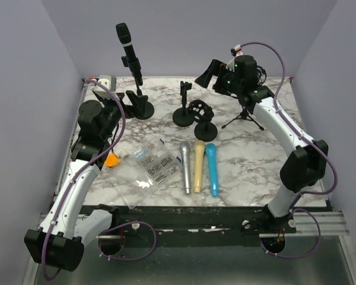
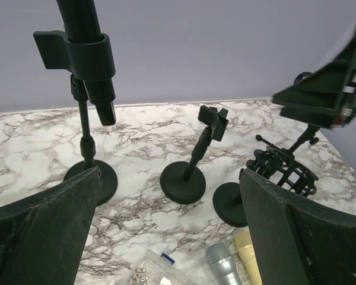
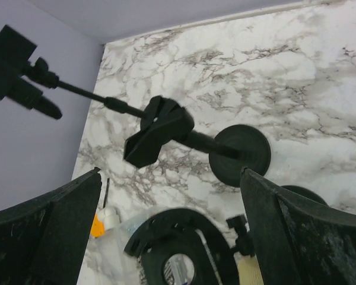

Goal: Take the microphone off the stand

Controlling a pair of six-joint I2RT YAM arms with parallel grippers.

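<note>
A black microphone (image 1: 126, 44) stands upright, held in the clip of a round-based stand (image 1: 143, 109) at the back left. The left wrist view shows its lower end in the clip (image 2: 90, 54) above the base (image 2: 96, 180). My left gripper (image 1: 126, 105) is open and empty, raised near that stand. In its own view (image 2: 172, 231) it is apart from the stand. My right gripper (image 1: 206, 73) is open and empty, raised over the back middle. Its view (image 3: 169, 231) shows the clipped microphone end (image 3: 25, 89) far off at top left.
An empty clip stand (image 1: 184, 111), a shock-mount stand (image 1: 203, 117) and a small tripod (image 1: 243, 117) stand at the back. Silver (image 1: 185, 167), beige (image 1: 199, 166) and blue (image 1: 212, 169) microphones lie in front. A clear box of screws (image 1: 147, 169) and an orange piece (image 1: 111, 160) lie front left.
</note>
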